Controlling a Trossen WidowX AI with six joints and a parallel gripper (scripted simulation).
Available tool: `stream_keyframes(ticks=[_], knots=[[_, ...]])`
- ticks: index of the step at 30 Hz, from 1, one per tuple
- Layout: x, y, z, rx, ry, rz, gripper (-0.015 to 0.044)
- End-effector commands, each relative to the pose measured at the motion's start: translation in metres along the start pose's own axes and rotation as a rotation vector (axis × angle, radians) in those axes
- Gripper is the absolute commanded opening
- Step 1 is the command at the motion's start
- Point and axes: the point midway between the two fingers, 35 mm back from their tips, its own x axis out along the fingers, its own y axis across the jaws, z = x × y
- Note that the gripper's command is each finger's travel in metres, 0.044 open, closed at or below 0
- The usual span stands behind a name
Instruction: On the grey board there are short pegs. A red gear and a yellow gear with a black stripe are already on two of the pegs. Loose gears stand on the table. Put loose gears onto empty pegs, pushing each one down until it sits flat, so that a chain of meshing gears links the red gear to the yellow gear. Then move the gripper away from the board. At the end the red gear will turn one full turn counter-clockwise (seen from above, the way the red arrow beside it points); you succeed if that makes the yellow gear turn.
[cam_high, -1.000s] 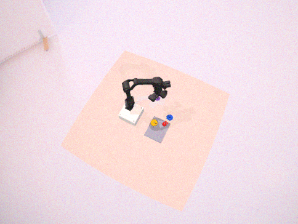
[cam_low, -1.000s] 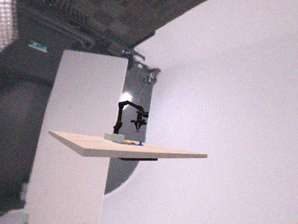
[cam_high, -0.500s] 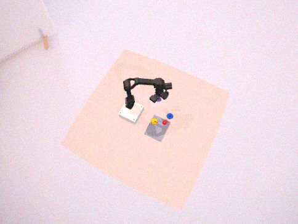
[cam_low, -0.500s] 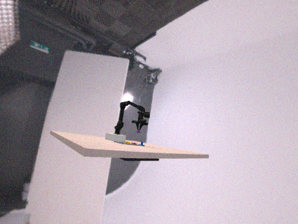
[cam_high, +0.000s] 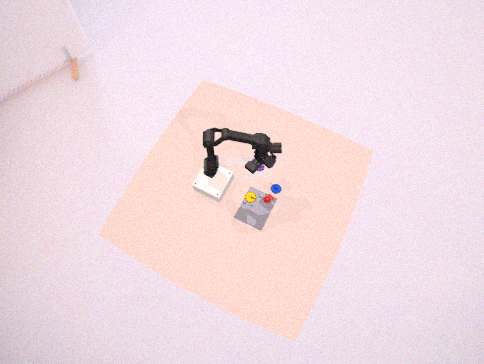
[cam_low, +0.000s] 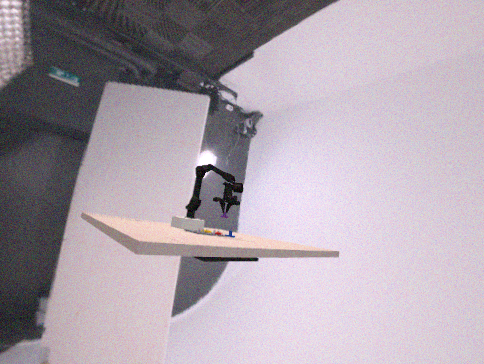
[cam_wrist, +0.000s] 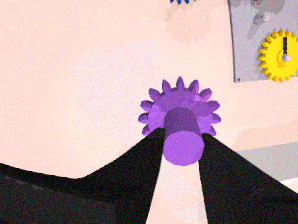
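Note:
My gripper (cam_wrist: 181, 137) (cam_low: 224, 213) is shut on the handle of the purple gear (cam_wrist: 181, 100) (cam_low: 224, 216) (cam_high: 261, 168) and holds it in the air above the table, off the grey board's edge. The grey board (cam_high: 242, 216) (cam_wrist: 244, 65) carries the yellow gear (cam_high: 248, 197) (cam_wrist: 273, 52), with its black stripe, and the red gear (cam_high: 268, 199). A loose blue gear (cam_high: 276, 188) (cam_low: 230, 234) stands on the table beside the board, near the red gear; its teeth show at the top of the wrist view. The pegs are too small or shadowed to tell apart clearly.
The arm's white base (cam_high: 213, 183) (cam_low: 187, 223) stands on the wooden table top (cam_high: 200, 250) (cam_low: 150, 237) to the left of the board. The arm reaches over from the base, and its shadow falls on the board and table.

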Motion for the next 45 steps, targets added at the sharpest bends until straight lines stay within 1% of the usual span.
stream_keyframes(ticks=[1,45], knots=[[0.004,-0.005,0.007,0.005,-0.004,-0.002,0.0000],[0.049,-0.072,0.077,-0.010,-0.007,-0.008,0.0000]])
